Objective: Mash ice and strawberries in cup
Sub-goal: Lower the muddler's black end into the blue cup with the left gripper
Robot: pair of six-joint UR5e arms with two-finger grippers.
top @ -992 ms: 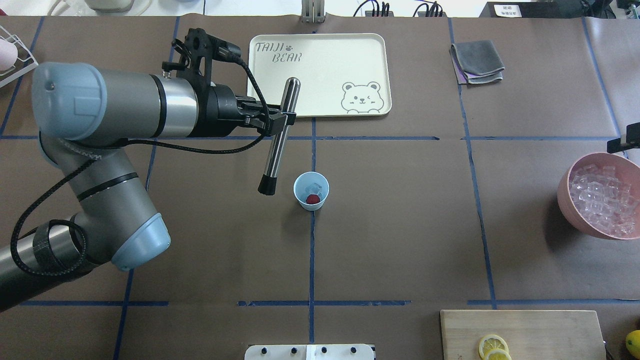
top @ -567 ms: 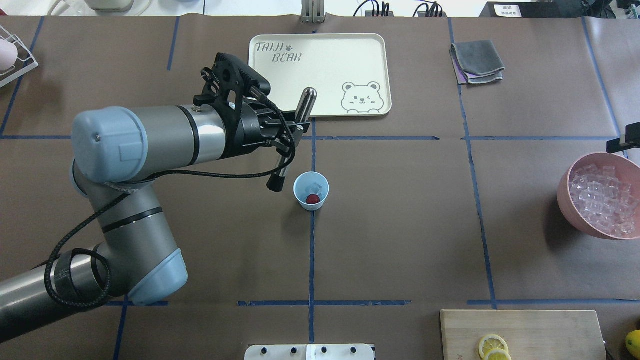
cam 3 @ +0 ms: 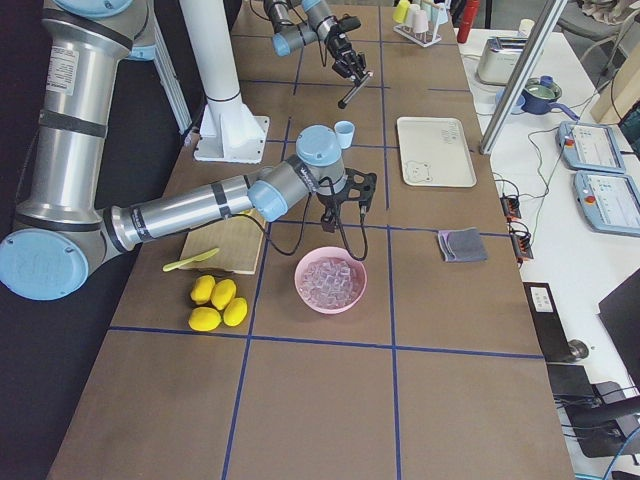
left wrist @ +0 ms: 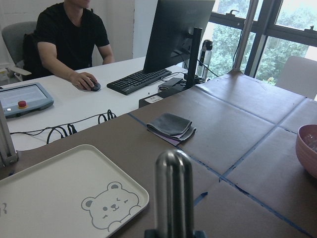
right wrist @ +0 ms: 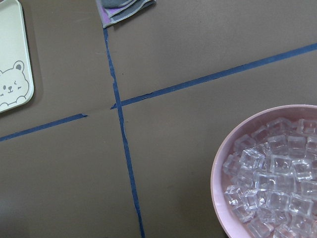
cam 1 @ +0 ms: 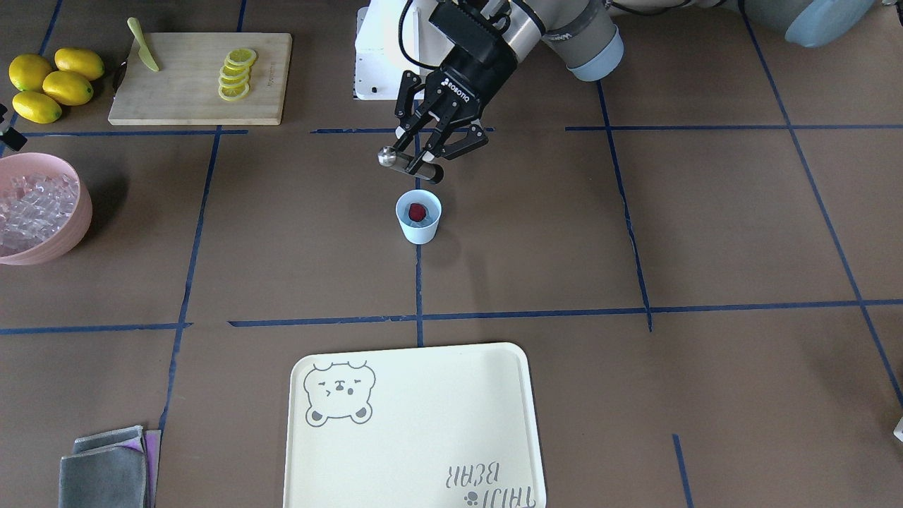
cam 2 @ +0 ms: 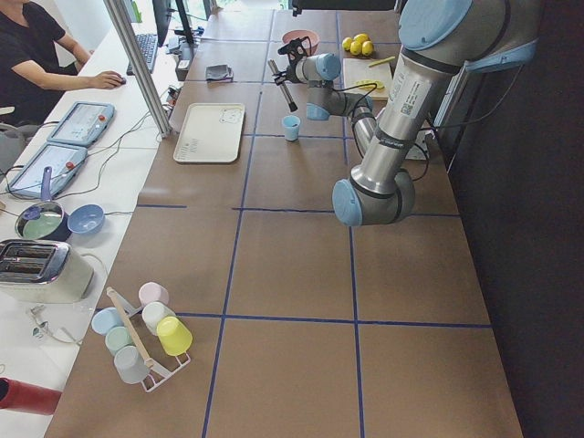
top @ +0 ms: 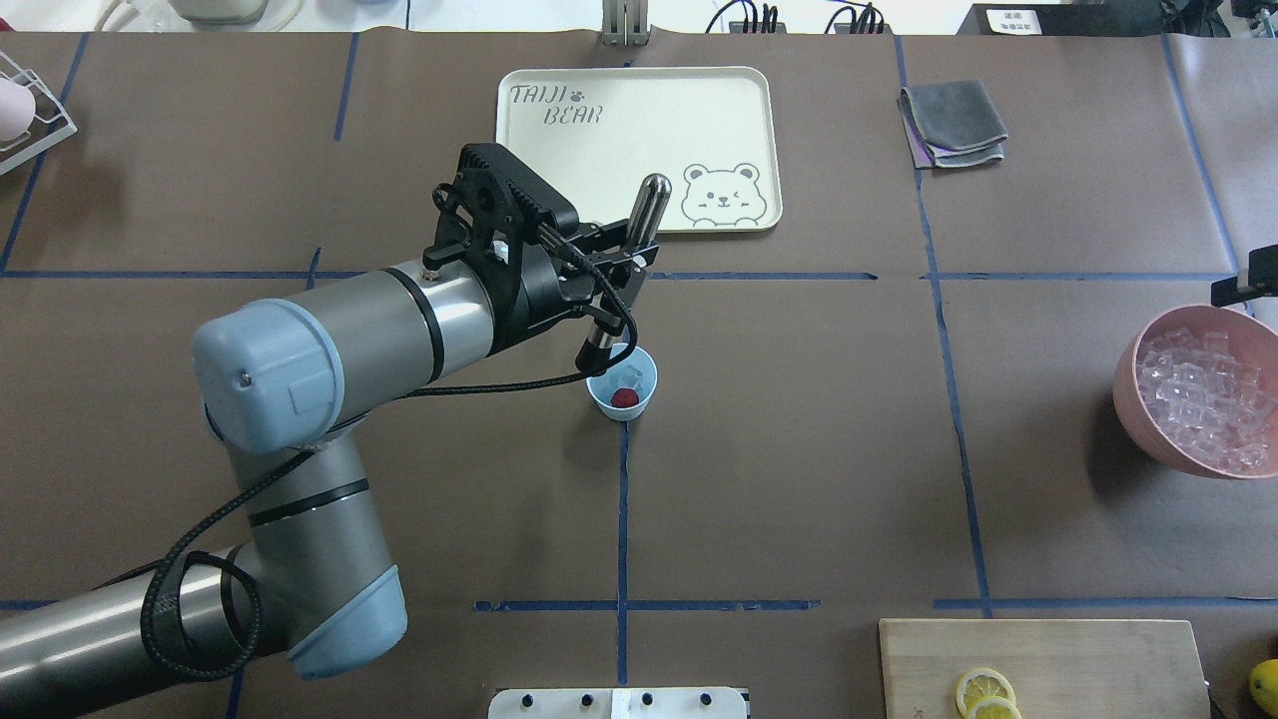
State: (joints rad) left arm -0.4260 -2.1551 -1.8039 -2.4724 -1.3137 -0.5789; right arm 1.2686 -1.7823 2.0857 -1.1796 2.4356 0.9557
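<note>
Left pincer (top: 625,262) clamped on the steel muddler (top: 644,215), shaft tilted, black tip at the far-left rim of the cup (top: 621,379). Cup sits mid-desk with the strawberry (top: 624,397) inside, intact. Ice (top: 1203,399) clearly shows only in the pink bowl (top: 1128,384) far right; any in the cup is too faint to confirm. Mashing not started: tip must centre, go in, press. Right pincer (cam 3: 350,208) hangs by the bowl, open. Versus 1 s ago: tip was left of the cup, clear of it. Arm swung right, cup unmoved.
</note>
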